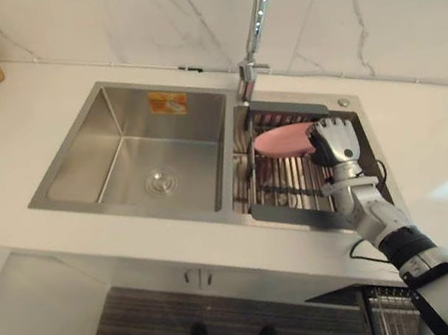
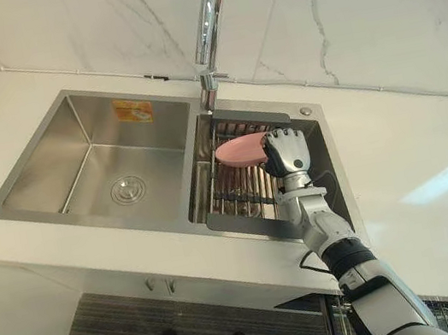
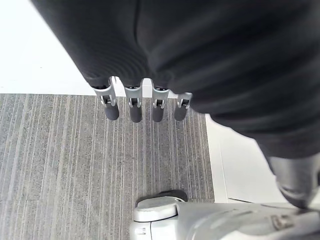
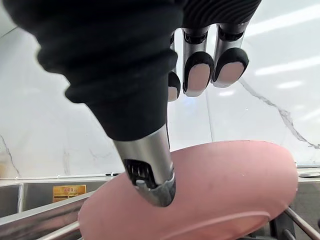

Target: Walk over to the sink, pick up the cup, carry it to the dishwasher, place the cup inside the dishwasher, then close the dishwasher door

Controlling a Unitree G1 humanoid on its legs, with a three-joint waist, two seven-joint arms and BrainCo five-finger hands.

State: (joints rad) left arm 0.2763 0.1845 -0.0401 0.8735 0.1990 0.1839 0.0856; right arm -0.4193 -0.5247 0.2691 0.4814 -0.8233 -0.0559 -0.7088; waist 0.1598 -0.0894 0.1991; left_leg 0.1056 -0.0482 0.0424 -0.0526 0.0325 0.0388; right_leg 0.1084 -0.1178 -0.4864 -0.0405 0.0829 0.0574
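1. I stand at the white countertop (image 1: 39, 104) with the steel sink (image 1: 122, 107) in the middle of the eye views, so I judge the walk over as done. The larger basin, at centre left, holds nothing I can see.
2. A slatted rack (image 1: 284, 187) fills the smaller basin at centre right, under the tall faucet (image 1: 258, 5).
3. The pink cup (image 1: 282, 142) lies on its side on that rack, near its far end. It is not lifted yet, so the pick-up, the carry, the placing and the door are all left to do.
4. My right hand (image 1: 336, 141) is at the cup's right end, its back to the camera. In the right wrist view my thumb (image 4: 150, 175) lies across the front of the cup while my fingers (image 4: 197, 75) hang above it, bent but not wrapped round it. I read this hand as unclosed and about to grasp.
5. My left hand (image 3: 132, 107) hangs over grey carpet with its fingers straight, holding nothing.
6. Hard to make out:
   - whether my thumb touches the cup or sits just in front of it;
   - the cup's mouth and any handle, which my hand hides;
   - a wire grid (image 1: 388, 310) at the lower right edge of the left eye view. It may belong to the dishwasher, but I cannot tell.
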